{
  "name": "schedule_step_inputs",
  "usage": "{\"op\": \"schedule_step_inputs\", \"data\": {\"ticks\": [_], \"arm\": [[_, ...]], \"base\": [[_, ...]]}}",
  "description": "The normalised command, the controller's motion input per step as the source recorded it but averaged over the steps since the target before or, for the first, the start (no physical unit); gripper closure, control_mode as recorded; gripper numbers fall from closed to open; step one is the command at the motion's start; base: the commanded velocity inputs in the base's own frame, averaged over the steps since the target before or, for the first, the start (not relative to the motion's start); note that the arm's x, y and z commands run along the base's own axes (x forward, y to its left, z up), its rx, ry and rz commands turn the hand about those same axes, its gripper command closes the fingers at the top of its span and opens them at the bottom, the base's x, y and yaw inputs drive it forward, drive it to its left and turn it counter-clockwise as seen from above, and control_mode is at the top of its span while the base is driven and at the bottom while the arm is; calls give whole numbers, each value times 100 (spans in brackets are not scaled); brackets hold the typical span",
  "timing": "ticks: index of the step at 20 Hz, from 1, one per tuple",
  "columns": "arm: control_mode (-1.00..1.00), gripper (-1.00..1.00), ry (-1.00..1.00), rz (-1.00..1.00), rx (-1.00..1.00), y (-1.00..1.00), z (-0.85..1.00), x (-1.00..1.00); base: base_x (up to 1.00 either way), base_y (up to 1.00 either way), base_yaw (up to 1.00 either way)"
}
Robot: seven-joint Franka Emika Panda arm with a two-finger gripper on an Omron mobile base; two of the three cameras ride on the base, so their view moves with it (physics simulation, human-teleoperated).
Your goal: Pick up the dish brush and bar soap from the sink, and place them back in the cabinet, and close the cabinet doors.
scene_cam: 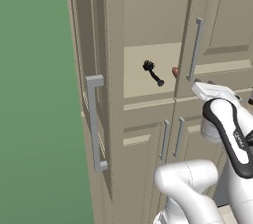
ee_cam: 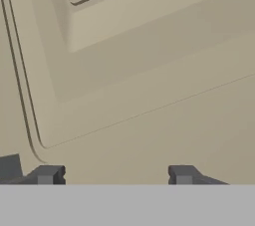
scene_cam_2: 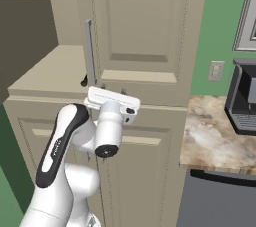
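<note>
Dish brush [scene_cam: 152, 72] and bar soap [scene_cam: 175, 72]: being kept on the cabinet [scene_cam: 116, 94] shelf, near its front edge. Hand [ee_cam: 115, 175]: fingers apart, nothing held, being pressed toward the right door [scene_cam_2: 145, 36], likely for closing.

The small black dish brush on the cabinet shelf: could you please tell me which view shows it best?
The left base view: the small black dish brush lies whole on the beige shelf. The right base view shows a dark bit beside the door edge.
</note>
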Motion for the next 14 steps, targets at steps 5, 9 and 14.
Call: {"op": "schedule_step_inputs", "data": {"ticks": [5,9,14], "arm": [[-100,-100,0,0,0,0,0,0],[-100,-100,0,0,0,0,2,-3],[-100,-100,0,0,0,0,12,0]], "base": [[0,0,0],[0,0,0],[0,0,0]]}}
